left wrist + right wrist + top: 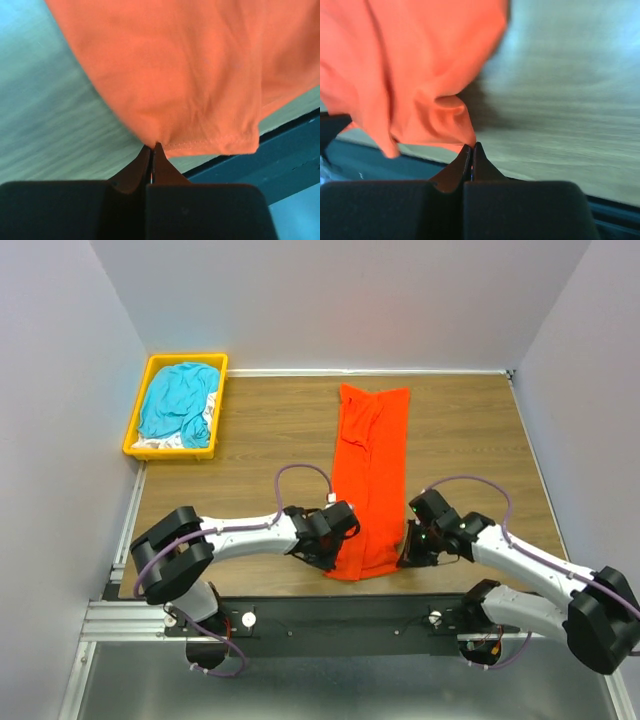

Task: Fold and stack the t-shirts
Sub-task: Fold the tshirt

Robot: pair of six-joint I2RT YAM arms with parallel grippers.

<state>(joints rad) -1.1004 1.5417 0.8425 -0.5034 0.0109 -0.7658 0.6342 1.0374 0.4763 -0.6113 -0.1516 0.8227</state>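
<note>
Top external view, upper left: a yellow bin (170, 453) sits at the far left corner of the bench (250, 430), holding a crumpled teal shirt (178, 400) over some white cloth (158, 443). These look like waiting stock, parked out of the working area.

Moving right, the left tool (337, 546) reaches in low to the near left corner of the orange shirt (372, 470). The shirt lies as a long narrow strip running from the upper centre of the frame down to the near edge, so it looks already folded lengthwise. In the left wrist view the left tool (152, 146) is fully closed, its tips pinching the stitched hem where the corner comes to a point.

Further right, the right tool (407, 554) mirrors it at the near right corner. Its wrist view shows the right tool (472, 146) closed tight on a bunched fold of orange cloth, which hangs a little off the wood with a shadow under it.

Holding both near corners suits carrying the hem away towards the far end, halving the strip; that is my reading of the step.

Edges: the hem lies just beside the bench's near edge, with the dark rail right below, so nothing can be gained by pulling back. Bare wood lies on both sides of the strip. The far end of the shirt lies close to the back edge, so the fold should land short of it.
</note>
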